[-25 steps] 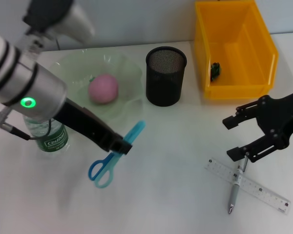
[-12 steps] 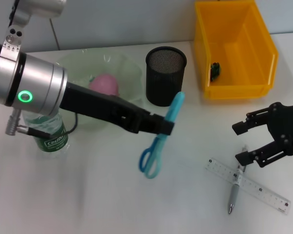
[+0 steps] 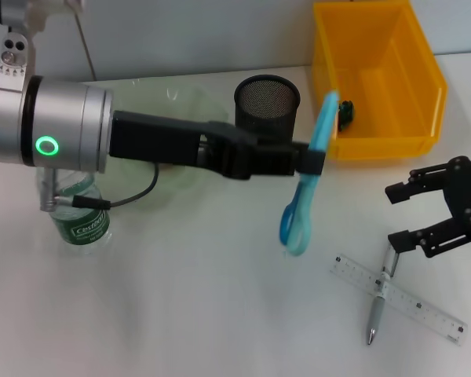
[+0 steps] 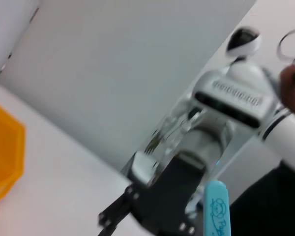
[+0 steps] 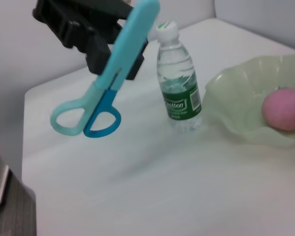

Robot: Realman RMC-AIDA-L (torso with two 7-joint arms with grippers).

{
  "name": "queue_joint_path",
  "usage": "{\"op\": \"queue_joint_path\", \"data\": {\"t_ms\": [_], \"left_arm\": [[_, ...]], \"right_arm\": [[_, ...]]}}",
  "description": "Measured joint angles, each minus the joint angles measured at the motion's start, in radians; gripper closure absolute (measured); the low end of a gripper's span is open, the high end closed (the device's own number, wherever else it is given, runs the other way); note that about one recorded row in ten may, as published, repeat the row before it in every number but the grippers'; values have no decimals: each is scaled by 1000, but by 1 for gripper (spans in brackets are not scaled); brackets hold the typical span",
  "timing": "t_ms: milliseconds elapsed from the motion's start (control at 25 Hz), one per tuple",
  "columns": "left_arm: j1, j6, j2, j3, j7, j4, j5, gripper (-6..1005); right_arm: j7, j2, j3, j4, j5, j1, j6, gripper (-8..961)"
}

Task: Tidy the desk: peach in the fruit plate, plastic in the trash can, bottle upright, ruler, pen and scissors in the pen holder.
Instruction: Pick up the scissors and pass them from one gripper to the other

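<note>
Scissors (image 3: 306,181) hang blade-up, clenched in your left gripper (image 3: 312,159), just right of the pen holder (image 3: 267,122); your right gripper (image 3: 424,212) hovers spread-fingered above the pen (image 3: 379,294).

A white bench (image 3: 180,314) is spread beneath the left fingers (image 3: 308,161) and the right fingers (image 3: 402,191), its surface plain and matte. A grey wall (image 3: 188,35) is seen beyond the bench's far edge, behind both sets of fingers. In the right wrist view, a dark grey object (image 5: 2,206) is seen past the bench's edge, well apart from the left fingers; what it is cannot be told.
</note>
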Motion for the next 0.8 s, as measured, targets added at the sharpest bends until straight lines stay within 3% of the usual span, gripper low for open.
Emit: {"op": "queue_joint_path", "data": {"t_ms": [280, 520, 600, 800], "left_arm": [[-8, -43, -3, -1, 65, -151, -190, 751], [13, -52, -6, 18, 186, -310, -455, 747], [14, -52, -6, 20, 195, -322, -470, 746], [18, -64, -8, 82, 285, -394, -608, 744]], "right_arm": [[-73, 4, 29, 8, 55, -20, 13, 114], [-160, 1, 31, 38, 67, -21, 19, 114], [-167, 0, 31, 40, 70, -20, 20, 114], [-183, -2, 34, 41, 78, -17, 30, 114]]}}
